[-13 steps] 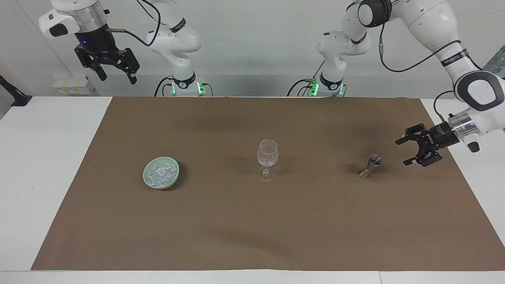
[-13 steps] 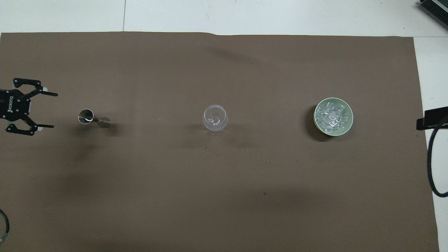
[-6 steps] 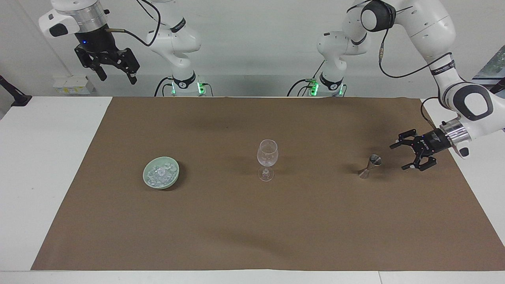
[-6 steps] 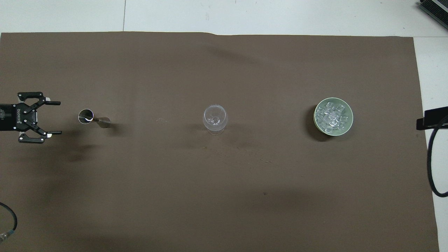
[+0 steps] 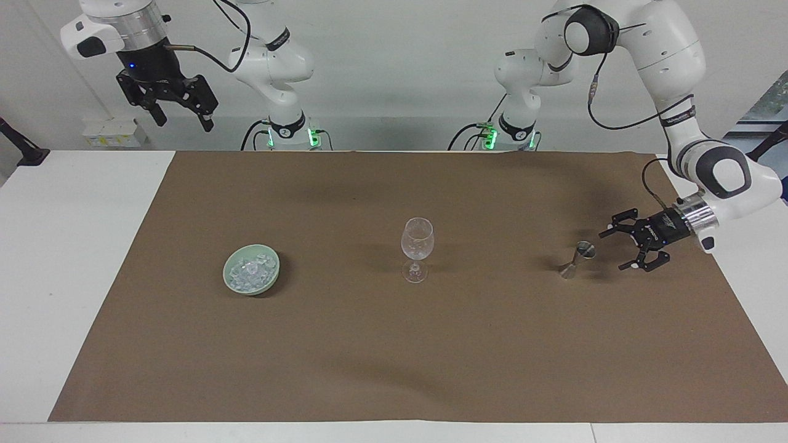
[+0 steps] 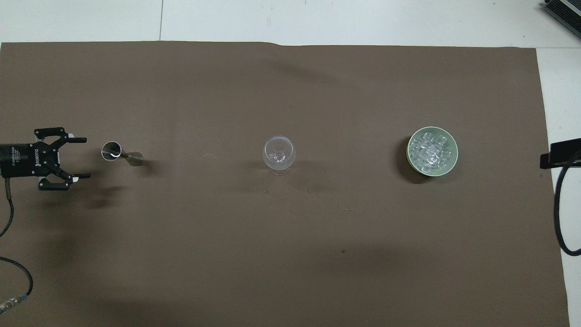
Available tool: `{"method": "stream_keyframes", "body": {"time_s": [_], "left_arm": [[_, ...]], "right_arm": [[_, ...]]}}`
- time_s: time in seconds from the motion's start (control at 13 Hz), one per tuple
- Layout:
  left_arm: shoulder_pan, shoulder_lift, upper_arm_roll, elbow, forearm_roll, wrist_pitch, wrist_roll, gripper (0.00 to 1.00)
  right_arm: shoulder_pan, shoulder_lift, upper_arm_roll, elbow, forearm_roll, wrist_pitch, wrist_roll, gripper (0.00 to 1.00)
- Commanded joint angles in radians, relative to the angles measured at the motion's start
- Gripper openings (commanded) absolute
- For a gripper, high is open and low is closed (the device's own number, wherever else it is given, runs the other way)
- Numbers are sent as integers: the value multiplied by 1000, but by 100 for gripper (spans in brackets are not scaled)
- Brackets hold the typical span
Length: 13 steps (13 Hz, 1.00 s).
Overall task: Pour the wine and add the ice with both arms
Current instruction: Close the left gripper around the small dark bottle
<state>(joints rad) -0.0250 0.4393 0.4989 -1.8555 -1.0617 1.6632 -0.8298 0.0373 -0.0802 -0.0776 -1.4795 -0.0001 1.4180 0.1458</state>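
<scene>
We're barely started: left gripper (image 5: 623, 249), fingers spread, sits just beside the jigger (image 5: 577, 259), right gripper (image 5: 180, 111) waits spread up high, glass (image 5: 417, 241) looks empty afaict, ice (image 5: 250, 272) all in bowl (image 5: 234, 283).

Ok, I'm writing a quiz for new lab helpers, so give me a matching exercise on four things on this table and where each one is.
Things:
1. ice
2. stemmed glass
3. metal jigger
4. right gripper

Places:
A. at the middle of the brown mat
B. raised high at the right arm's end, waiting
C. in the pale green bowl
D. just in front of the open left gripper

Pairs: 1-C, 2-A, 3-D, 4-B
</scene>
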Motion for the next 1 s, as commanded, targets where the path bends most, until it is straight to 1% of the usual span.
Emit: {"method": "stream_keyframes", "body": {"time_s": [0.0,0.15,0.39,0.54,0.62,0.77,0.93], "left_arm": [[-15,-2,1,-48,-23,40,32,100],[-19,-2,-2,-97,-70,44,76,100],[-26,-13,-11,-125,-124,43,77,100],[-27,-16,-13,-161,-179,41,99,100],[-29,-27,-14,-171,-185,43,139,100],[-29,-42,-20,-208,-219,43,159,100],[-29,-50,-23,-220,-242,35,173,100]], "right_arm": [[-4,-13,-2,-13,20,1,-20,100],[-4,-13,-2,-13,20,1,-20,100],[-4,-13,-2,-13,20,1,-20,100],[-4,-13,-2,-13,20,-1,-20,100],[-4,-13,-2,-13,20,1,-20,100],[-4,-13,-2,-13,20,-1,-20,100],[-4,-13,-2,-13,22,-1,-20,100]]}}
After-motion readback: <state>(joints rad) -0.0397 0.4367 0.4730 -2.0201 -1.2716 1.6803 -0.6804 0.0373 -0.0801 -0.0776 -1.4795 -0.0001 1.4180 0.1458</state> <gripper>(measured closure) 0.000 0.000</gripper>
